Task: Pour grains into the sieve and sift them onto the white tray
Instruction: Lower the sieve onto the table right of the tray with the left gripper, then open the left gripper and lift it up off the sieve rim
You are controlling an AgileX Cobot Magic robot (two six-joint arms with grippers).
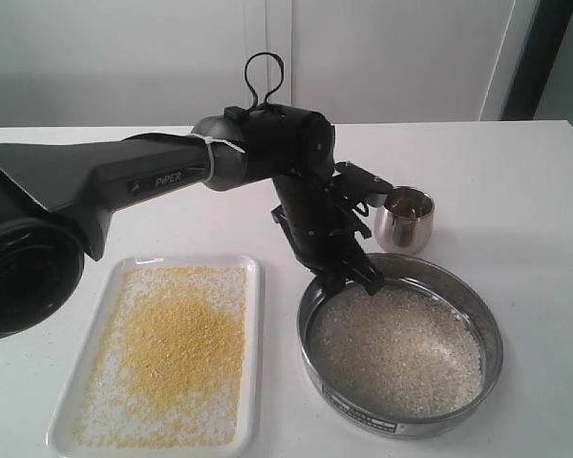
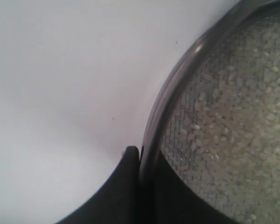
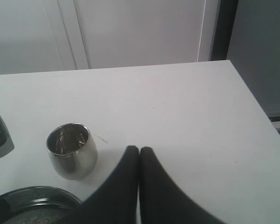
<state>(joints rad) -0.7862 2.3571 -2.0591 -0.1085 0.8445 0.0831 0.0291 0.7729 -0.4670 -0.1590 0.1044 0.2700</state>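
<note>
The sieve (image 1: 493, 329) stands on the table right of the white tray (image 1: 254, 353). Whitish rice-like grains (image 1: 396, 348) cover its mesh. Fine golden-yellow grains (image 1: 172, 353) lie spread over the tray, with some whitish ones along its edges. My left gripper (image 1: 351, 277) reaches down from the left and is shut on the sieve's far-left rim. In the left wrist view the rim (image 2: 177, 79) runs between the two fingers of the left gripper (image 2: 142, 156), one outside and one over the mesh and grains (image 2: 242, 107). My right gripper (image 3: 139, 150) is shut and holds nothing, above bare table.
A small rounded steel cup (image 1: 404, 219) stands upright just behind the sieve; the right wrist view shows the cup (image 3: 72, 150) empty, beside the sieve's edge (image 3: 37, 196). The table's far edge meets a white wall.
</note>
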